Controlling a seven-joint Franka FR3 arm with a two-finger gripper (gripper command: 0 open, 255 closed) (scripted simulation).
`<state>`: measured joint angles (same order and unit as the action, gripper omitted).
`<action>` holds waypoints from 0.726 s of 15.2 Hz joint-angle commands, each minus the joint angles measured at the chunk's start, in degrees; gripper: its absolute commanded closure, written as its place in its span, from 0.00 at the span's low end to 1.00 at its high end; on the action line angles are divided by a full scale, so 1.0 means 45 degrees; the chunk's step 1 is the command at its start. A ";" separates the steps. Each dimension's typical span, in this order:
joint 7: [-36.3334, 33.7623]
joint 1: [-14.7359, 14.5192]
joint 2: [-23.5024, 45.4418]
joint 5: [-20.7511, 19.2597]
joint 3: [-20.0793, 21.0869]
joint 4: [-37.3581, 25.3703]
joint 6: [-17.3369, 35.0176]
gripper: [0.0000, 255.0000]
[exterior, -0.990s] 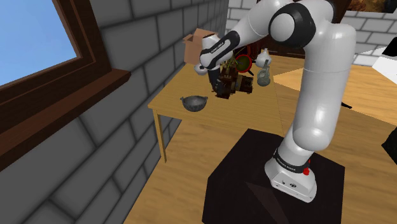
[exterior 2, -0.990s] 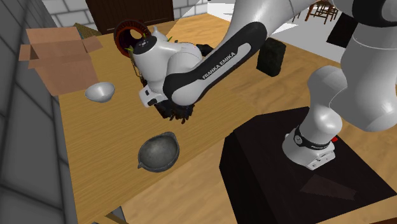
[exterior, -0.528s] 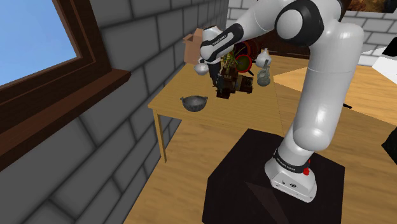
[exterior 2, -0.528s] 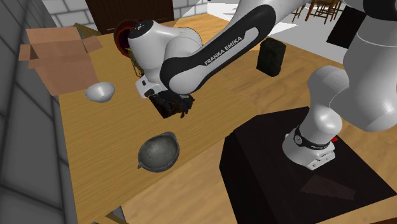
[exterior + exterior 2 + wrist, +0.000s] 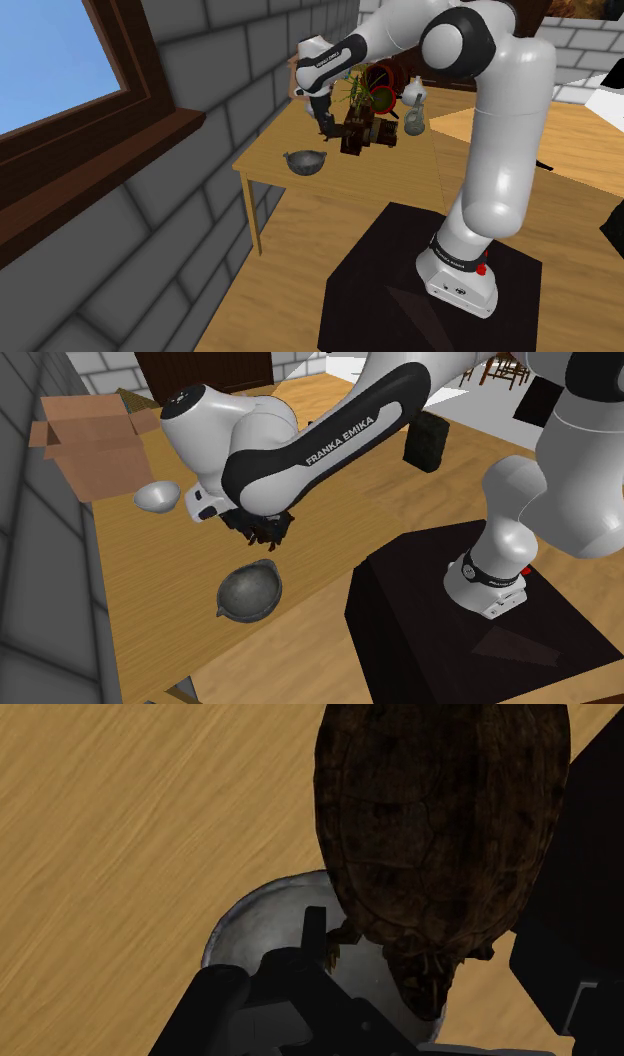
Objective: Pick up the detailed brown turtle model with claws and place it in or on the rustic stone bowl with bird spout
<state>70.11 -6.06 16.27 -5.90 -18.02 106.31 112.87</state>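
The brown turtle (image 5: 440, 834) is below my open black fingers (image 5: 240, 1014), shell toward the wrist camera. In the second exterior view the turtle (image 5: 262, 530) shows as a dark lump under the hand, resting on the wooden table (image 5: 150, 582). My gripper (image 5: 258, 528) is open and empty. The grey stone bowl (image 5: 250, 592) with a small spout stands on the table close by and slightly nearer the table's front edge. In the shoulder view the gripper (image 5: 326, 126) hovers up and right of the bowl (image 5: 305, 162). Beside the turtle, the wrist view catches the bowl's rim (image 5: 270, 909).
A cardboard box (image 5: 90, 437) and a white bowl (image 5: 158, 496) sit at the table's back by the stone wall. A dark block (image 5: 427, 440), a grey jug (image 5: 414, 120) and dark clutter (image 5: 368, 135) stand farther along. The black stand (image 5: 480, 642) is beside the table.
The arm has swung toward the shoulder view's left, moving empty, with the turtle still near the clutter. The bowl has not moved.
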 commanded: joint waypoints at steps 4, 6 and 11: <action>-0.0815 -0.0507 0.1319 0.0445 0.0491 -0.2147 -0.1002 1.00; -0.1124 -0.0682 0.1932 0.0609 0.0670 -0.3147 -0.1449 1.00; -0.1534 -0.0871 0.2951 0.0832 0.0903 -0.4295 -0.1650 1.00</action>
<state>63.31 -9.99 29.11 -2.24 -14.01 87.14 105.15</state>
